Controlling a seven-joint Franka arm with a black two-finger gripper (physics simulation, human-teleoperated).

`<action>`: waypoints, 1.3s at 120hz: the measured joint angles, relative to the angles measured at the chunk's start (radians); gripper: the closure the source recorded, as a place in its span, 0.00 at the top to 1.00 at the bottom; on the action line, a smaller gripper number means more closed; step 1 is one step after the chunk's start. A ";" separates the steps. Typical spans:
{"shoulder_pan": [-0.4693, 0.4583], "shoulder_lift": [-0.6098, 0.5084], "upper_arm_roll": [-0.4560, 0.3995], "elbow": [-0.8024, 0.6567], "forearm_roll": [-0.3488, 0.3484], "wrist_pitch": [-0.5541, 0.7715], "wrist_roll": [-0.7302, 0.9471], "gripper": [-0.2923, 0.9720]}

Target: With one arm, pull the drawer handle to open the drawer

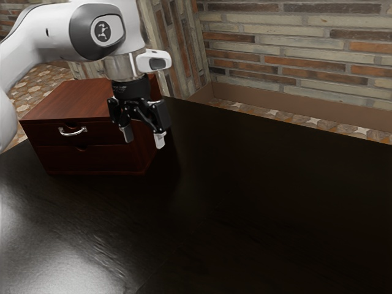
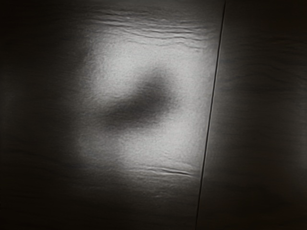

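A small reddish-brown wooden cabinet [image 1: 79, 122] stands on the dark table at the exterior view's left. Its upper drawer [image 1: 73, 132] carries a curved metal handle [image 1: 72, 130], and the drawer front sits flush with the cabinet. My gripper [image 1: 143, 137] hangs in front of the cabinet's right part, to the right of the handle and apart from it. The fingers [image 1: 160, 140] point down and stand open with nothing between them. In the wrist view I see the dark tabletop [image 2: 144, 120] with a bright glare patch and a thin seam line [image 2: 211, 115].
The dark wooden table [image 1: 245, 214] stretches to the exterior view's right and front. A brick wall [image 1: 294, 43] and a low brown ledge [image 1: 306, 101] run behind it. A patterned tile floor [image 1: 37, 82] shows behind the cabinet.
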 joint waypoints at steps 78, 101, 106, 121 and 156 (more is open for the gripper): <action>0.064 -0.189 0.017 0.044 0.016 -0.031 0.310 0.77; 0.124 -0.119 0.009 0.005 0.146 -0.067 0.481 0.77; 0.168 -0.122 -0.001 -0.013 0.148 -0.080 0.514 0.77; 0.337 -0.214 -0.194 -0.155 0.195 -0.048 0.618 0.77; 0.678 -0.347 -0.524 -0.394 0.226 0.132 0.880 0.77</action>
